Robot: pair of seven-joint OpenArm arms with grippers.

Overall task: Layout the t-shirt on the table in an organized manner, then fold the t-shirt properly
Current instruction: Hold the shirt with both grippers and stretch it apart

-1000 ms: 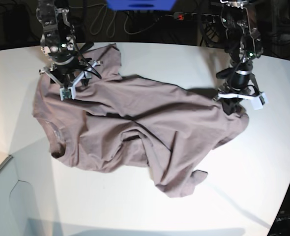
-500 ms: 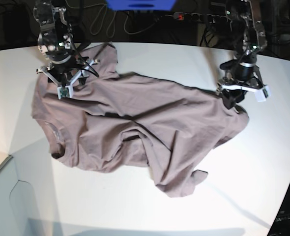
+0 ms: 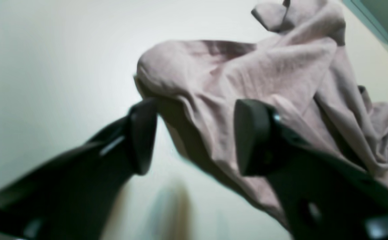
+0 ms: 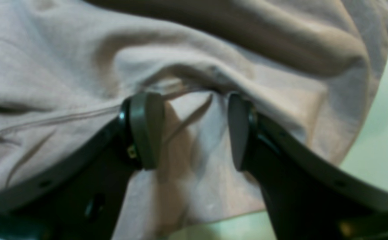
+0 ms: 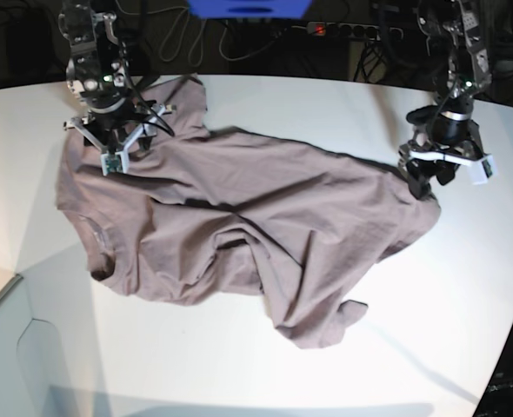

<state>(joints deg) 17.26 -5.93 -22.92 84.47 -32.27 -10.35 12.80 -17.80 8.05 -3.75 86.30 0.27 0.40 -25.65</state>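
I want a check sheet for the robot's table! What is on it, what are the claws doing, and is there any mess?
Surface: white table, bare around the shirt.
Job's things: mauve t-shirt, crumpled, not yet flat or folded.
Clutter: nothing seen on the table.
Grippers: left claw open at the shirt's edge, cloth between its fingers; right claw open, over shirt fabric.
Cables: loose wires and a power strip behind the table.
Surroundings: dark background, a blue object at the top.
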